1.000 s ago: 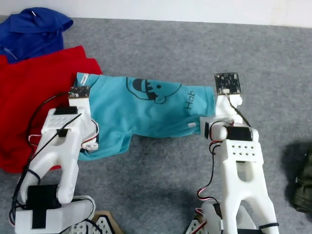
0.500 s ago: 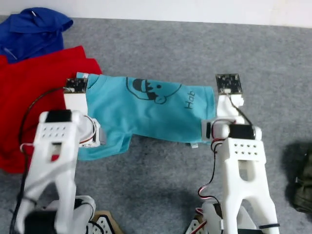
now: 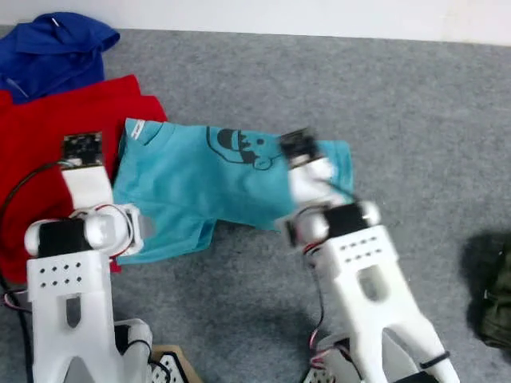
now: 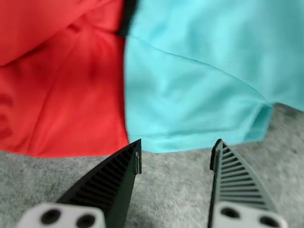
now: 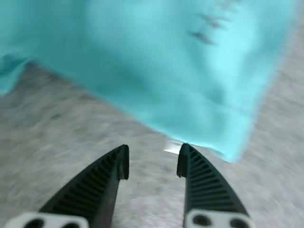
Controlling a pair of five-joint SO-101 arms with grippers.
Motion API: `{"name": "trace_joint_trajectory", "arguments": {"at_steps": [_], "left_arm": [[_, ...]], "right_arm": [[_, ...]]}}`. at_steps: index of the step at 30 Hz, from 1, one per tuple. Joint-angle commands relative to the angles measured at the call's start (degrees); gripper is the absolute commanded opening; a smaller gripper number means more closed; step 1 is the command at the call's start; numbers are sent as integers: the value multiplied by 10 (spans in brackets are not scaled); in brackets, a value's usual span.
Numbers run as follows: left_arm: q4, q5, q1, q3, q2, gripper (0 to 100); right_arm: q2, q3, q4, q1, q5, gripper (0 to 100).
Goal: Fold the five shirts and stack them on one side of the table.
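A teal shirt [image 3: 200, 179] with a dark print lies folded in half lengthwise in the middle of the grey table. Its left edge overlaps a red shirt [image 3: 48, 152]. A blue shirt [image 3: 52, 48] lies bunched at the far left corner. My left gripper [image 4: 176, 154] is open and hovers over bare table just short of the teal sleeve [image 4: 199, 90] and the red shirt [image 4: 61, 95]. My right gripper [image 5: 153, 159] is also open, above the table by the teal hem [image 5: 156, 61] and its white tag [image 5: 173, 148]. Neither gripper holds anything.
The left arm [image 3: 68, 263] stands over the red shirt's near edge. The right arm [image 3: 351, 247] leans over the teal shirt's right part. A dark green garment [image 3: 499, 295] lies at the right edge. Grey table [image 3: 399, 96] spreads to the right and back.
The right arm has swung to the left. The left wrist rose straight up. The right wrist went from the shirt's right edge to above its print.
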Motion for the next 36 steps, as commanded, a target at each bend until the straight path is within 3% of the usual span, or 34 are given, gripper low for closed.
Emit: {"name": "trace_joint_trajectory", "arguments": {"at_steps": [1,7,13,23,36], "left_arm": [[-24,-2,-43,7,18,248],[-91,-1,-51,58,73,248],[-191,0,-43,74,171,248],[-274,46,39,73,313,251],[-256,47,72,69,320,248]], "right_arm": [[-15,13,-31,-75,-9,176],[-15,119,-152,-123,-11,176],[-15,216,-265,-121,-10,176],[-15,231,-285,-122,-7,176],[-15,232,-284,-120,-6,176]]}}
